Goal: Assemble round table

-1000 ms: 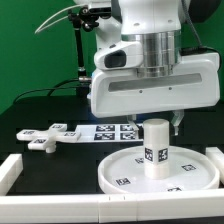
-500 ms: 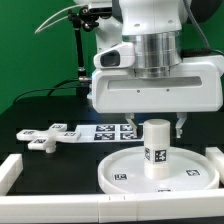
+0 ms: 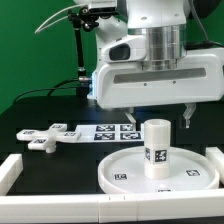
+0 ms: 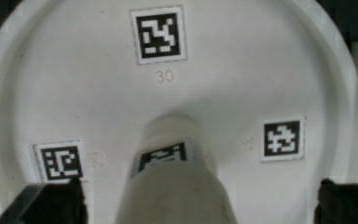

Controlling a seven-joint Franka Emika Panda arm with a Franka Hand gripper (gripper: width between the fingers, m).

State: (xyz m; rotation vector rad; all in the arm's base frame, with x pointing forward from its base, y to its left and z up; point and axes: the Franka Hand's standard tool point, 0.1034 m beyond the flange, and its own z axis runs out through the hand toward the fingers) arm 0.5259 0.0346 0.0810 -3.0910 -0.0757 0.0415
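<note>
**Leg upright on the disc, gripper open above it**

My gripper [image 3: 160,117] is released and holds nothing. Its two fingers [image 3: 131,113] hang wide apart, one to either side of the space just above the leg [image 3: 155,148], clear of its top. The leg is the short thick cylinder, standing upright with its long axis vertical, near the middle of the round disc [image 3: 120,178]. The disc lies flat on the bench [image 3: 60,155].

So the leg is straight below me, in line with the gap between my fingers. The wrist view agrees, with the leg rising toward the camera from the disc's floor. I cannot tell whether the leg is fully seated in the disc.

The cross-shaped base [image 3: 45,136] lies flat, well apart from the leg toward the exterior view's left, past the marker board [image 3: 112,130]. I judge the base is the part left to fetch, which means travelling sideways away from the leg.
</note>
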